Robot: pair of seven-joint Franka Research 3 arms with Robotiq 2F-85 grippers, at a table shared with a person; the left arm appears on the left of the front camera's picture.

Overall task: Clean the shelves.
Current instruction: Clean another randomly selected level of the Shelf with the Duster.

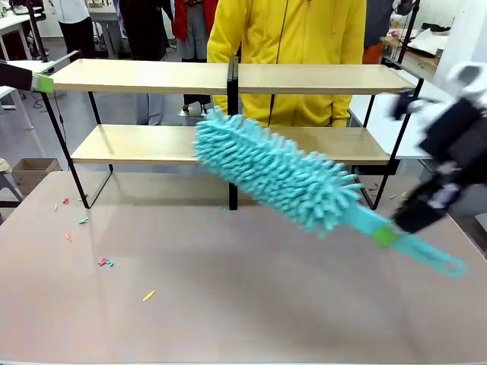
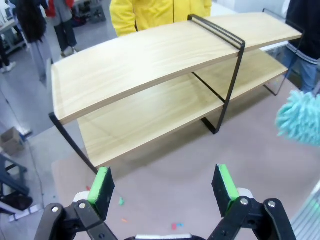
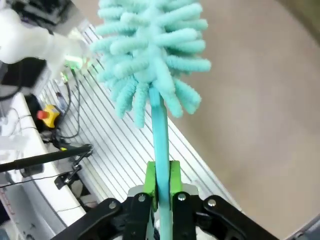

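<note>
The shelves (image 1: 152, 76) stand across the far side of the table, two light-wood boards on a thin black frame with a black centre post; they also appear from above (image 2: 150, 55). A turquoise fluffy duster (image 1: 274, 171) slants in front of the lower board. My right gripper (image 1: 386, 234) is shut on its handle, the green pads pressing the turquoise handle (image 3: 161, 150) below the duster head (image 3: 150, 50). My left gripper (image 2: 162, 187) is open with nothing between its fingers and hovers off the shelves' left end (image 1: 43, 84). The duster's tip (image 2: 300, 117) shows to the right of that gripper.
A person in a yellow jacket (image 1: 289, 38) stands behind the shelves. Small coloured scraps (image 1: 104, 262) lie scattered on the brown table top (image 1: 243, 304) at the left. A cardboard box (image 1: 30, 171) sits on the floor to the left.
</note>
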